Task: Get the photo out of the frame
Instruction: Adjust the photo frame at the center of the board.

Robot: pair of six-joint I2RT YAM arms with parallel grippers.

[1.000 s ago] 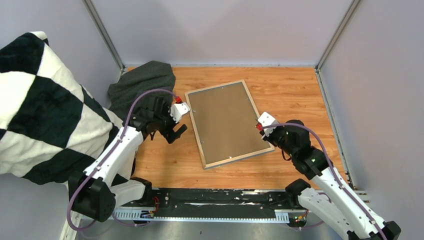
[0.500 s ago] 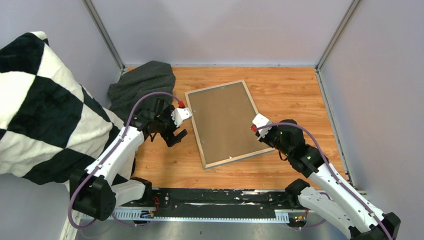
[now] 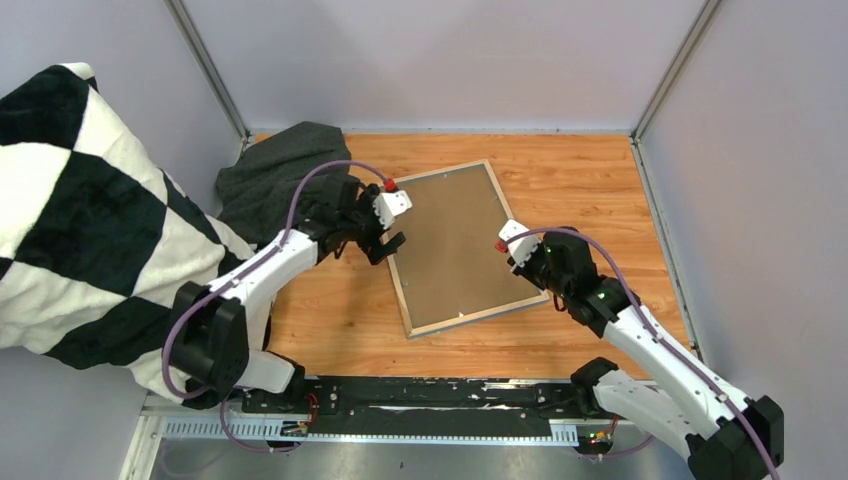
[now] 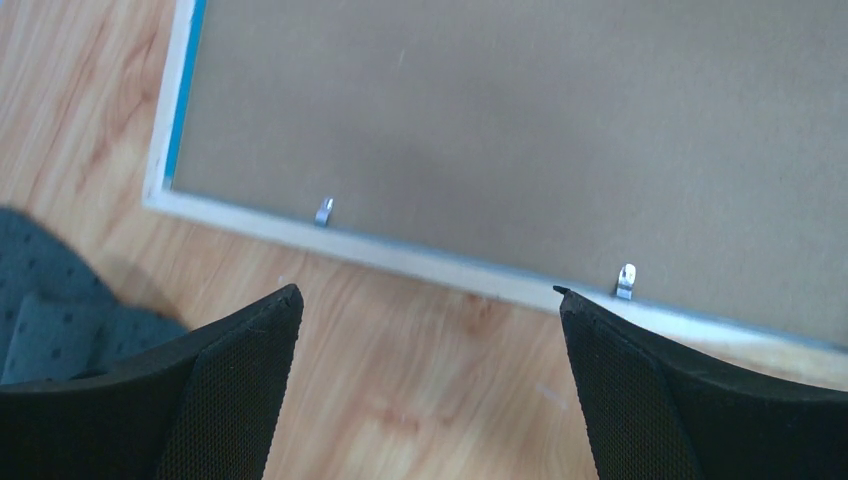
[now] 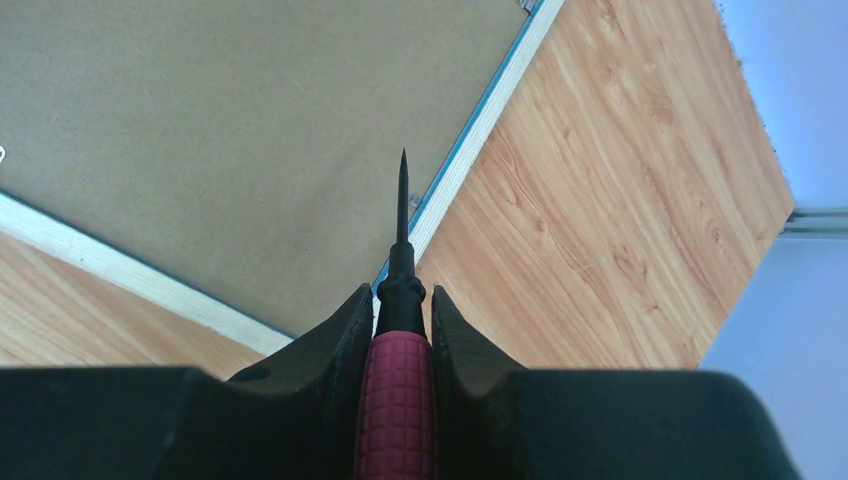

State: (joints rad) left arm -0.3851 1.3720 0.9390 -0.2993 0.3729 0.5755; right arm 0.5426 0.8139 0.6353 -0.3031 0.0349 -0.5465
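Observation:
The frame [image 3: 398,287] lies face down on the wooden table, its pale wood edge around the plain brown backing board [image 3: 455,240]. The photo is hidden under the board. My left gripper [image 3: 385,245] is open and empty at the frame's left edge. In the left wrist view the gripper [image 4: 425,340] hovers over bare table just off the frame's edge [image 4: 420,262], and two small metal clips [image 4: 323,210] hold the board. My right gripper [image 3: 520,250] is shut on a screwdriver [image 5: 398,400] with a maroon handle. Its tip points over the frame's right edge [image 5: 480,120].
A dark grey cloth [image 3: 280,165] lies at the table's back left, also in the left wrist view [image 4: 60,300]. A large black-and-white checked cushion [image 3: 80,220] fills the left side. Grey walls enclose the table. A metal rail [image 3: 400,400] runs along the near edge.
My left gripper has moved right and away from me, up to the frame's left edge. My right gripper has moved slightly down over the frame's right edge with the screwdriver.

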